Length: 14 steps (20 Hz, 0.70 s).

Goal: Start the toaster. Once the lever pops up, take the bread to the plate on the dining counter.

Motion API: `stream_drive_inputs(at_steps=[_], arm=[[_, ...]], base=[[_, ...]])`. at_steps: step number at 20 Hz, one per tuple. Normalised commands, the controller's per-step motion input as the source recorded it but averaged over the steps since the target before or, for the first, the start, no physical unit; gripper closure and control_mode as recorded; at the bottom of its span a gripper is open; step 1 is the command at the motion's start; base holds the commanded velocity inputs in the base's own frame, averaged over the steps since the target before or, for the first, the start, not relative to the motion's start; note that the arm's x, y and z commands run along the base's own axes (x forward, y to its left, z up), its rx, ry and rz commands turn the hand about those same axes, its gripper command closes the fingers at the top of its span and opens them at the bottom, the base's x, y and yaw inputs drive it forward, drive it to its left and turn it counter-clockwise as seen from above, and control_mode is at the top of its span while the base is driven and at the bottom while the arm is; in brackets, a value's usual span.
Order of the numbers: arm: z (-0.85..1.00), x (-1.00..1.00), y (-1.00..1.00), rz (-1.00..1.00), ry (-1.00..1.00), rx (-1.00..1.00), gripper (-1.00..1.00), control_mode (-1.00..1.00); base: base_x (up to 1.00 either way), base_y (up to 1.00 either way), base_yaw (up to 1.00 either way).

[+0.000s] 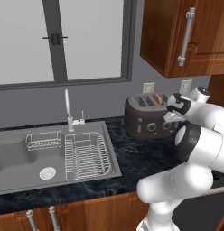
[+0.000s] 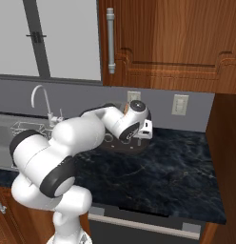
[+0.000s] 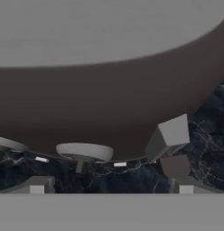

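A: Going left to right in the left base view, what is there, and how many of each?

B: One steel sink (image 1: 23,158) set in the dark worktop (image 1: 136,155), with one tap (image 1: 68,110) behind it and two wire racks in it, a small rack (image 1: 43,140) and a larger dish rack (image 1: 85,155). Then one toaster (image 1: 143,117), and two wall sockets (image 1: 148,87) above and behind it.

A: How does the toaster look?

B: Rounded, dark brown-grey, with slots on top and small round knobs on the front. One tan slice of bread (image 1: 158,98) stands in a slot toward its right end. It sits at the back of the worktop, close to the wall.

A: And the gripper?

B: The gripper (image 3: 109,187) is low at the toaster's front, fingers (image 3: 37,186) spread wide and holding nothing. In the hand view the toaster's curved body looms right ahead, a knob (image 3: 84,151) and the grey lever (image 3: 170,135) just above the fingertips.

A: Room to move?

B: In the right base view the worktop lies open to the right of the toaster as far as the wooden side panel (image 2: 227,157); cupboards (image 2: 172,43) hang overhead
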Motion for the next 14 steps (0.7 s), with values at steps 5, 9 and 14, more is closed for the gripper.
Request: stream_drive_inputs(at_steps=[5, 9, 14], arm=[[-0.13, 0.00, 0.00, 0.00, 0.00, 0.00, -1.00, -1.00], [-0.13, 0.00, 0.00, 0.00, 0.00, 0.00, -1.00, -1.00], [-0.16, 0.00, 0.00, 0.00, 0.00, 0.00, -1.00, -1.00]], base=[[0.00, 0.00, 0.00], [0.00, 0.00, 0.00], [0.00, 0.00, 0.00]])
